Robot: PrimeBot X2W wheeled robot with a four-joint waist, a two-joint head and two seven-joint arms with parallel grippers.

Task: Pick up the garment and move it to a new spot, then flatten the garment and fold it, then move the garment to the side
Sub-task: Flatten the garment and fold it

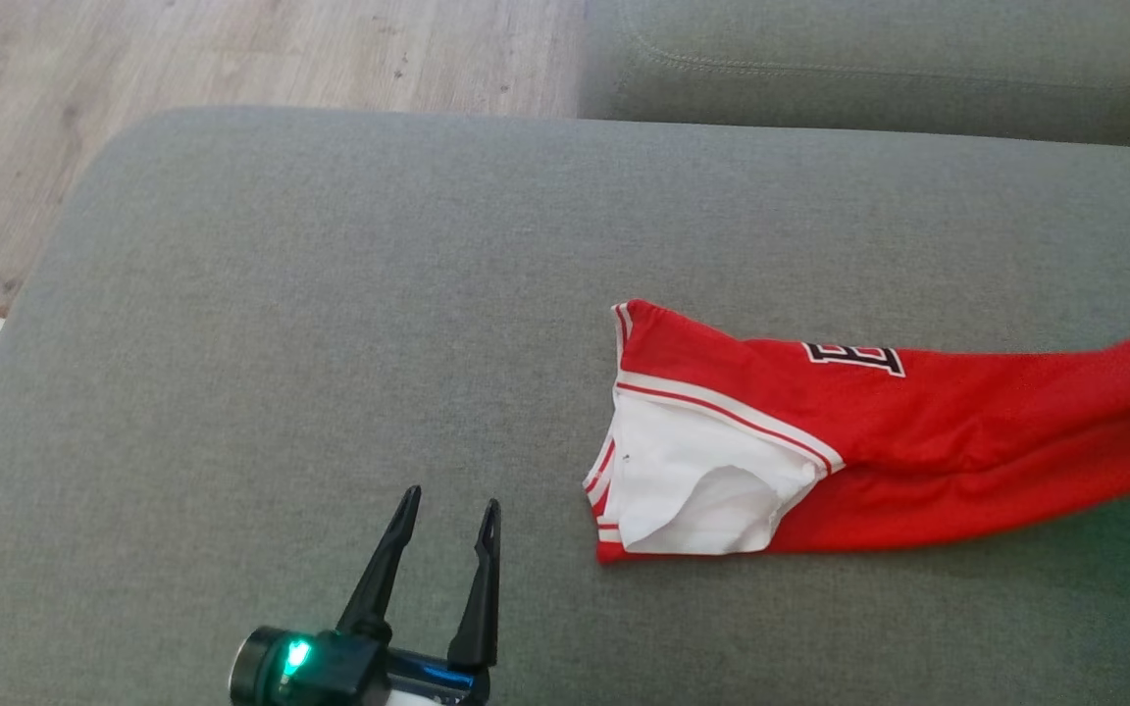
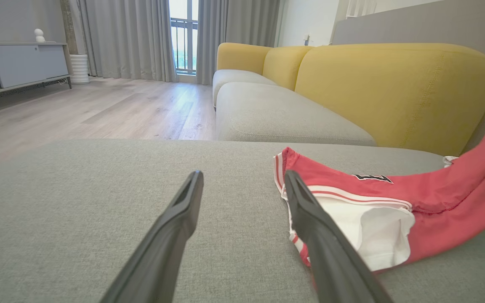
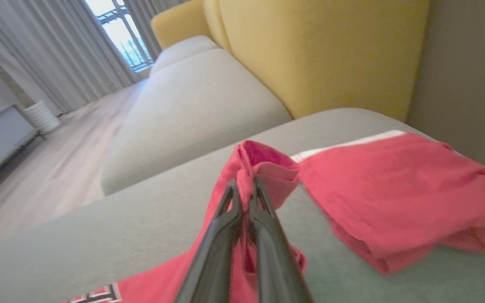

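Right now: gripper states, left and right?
Left gripper: open, holding nothing.
Right gripper: shut on a fold of the garment.

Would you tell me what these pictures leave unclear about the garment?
- Head view: the garment runs off the right edge, blurred there.
- Head view: its black lettering is cut by a fold, unreadable.
- Right wrist view: fabric bunched around the right gripper hides how much it holds.
- Left wrist view: a finger of the left gripper overlaps the garment's edge.
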